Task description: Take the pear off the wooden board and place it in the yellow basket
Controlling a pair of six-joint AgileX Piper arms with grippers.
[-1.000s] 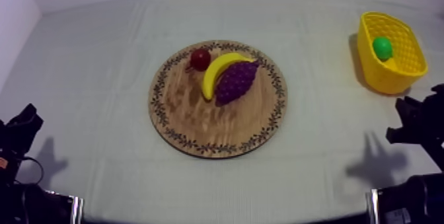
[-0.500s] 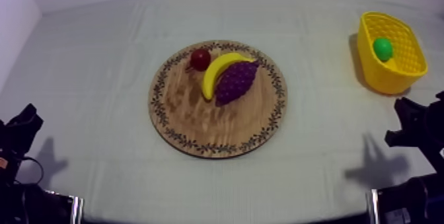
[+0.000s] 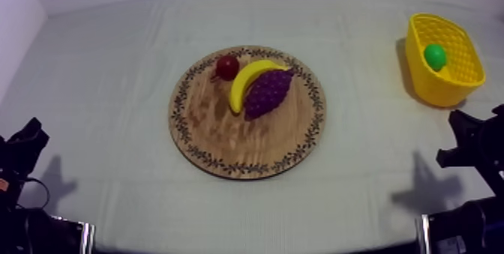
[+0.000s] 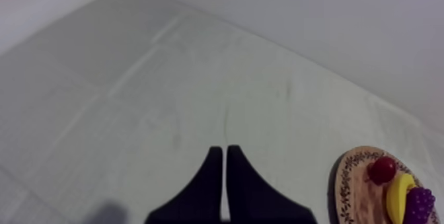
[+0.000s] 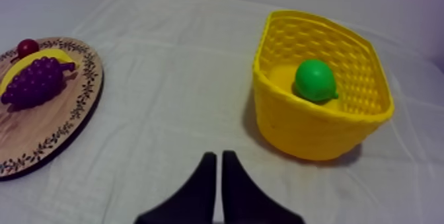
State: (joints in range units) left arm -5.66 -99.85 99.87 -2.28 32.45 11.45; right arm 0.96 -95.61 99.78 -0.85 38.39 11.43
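The green pear (image 3: 434, 55) (image 5: 314, 80) lies inside the yellow basket (image 3: 450, 85) (image 5: 310, 131) at the table's far right. The round wooden board (image 3: 225, 133) (image 5: 33, 127) sits mid-table with a banana (image 3: 247, 81), a bunch of grapes (image 3: 267, 92) (image 5: 33, 82) and a small red fruit (image 3: 227, 67) (image 5: 27, 47) on it. My right gripper (image 3: 469, 141) (image 5: 219, 160) hovers well above the table at the right, in front of the basket, fingers together as a narrow wedge, holding nothing. My left gripper (image 3: 26, 141) (image 4: 221, 155) hovers well above the table at the left, shut and empty, over bare cloth.
The board (image 4: 357, 187) with the red fruit (image 4: 381, 170), banana (image 4: 396, 197) and grapes (image 4: 419, 205) lies off to the side of my left gripper. Open cloth separates the board from the basket. A pale wall (image 3: 15, 25) borders the table's left.
My right gripper has closed its fingers but stayed in place. The fruit, board, basket and left arm have not moved.
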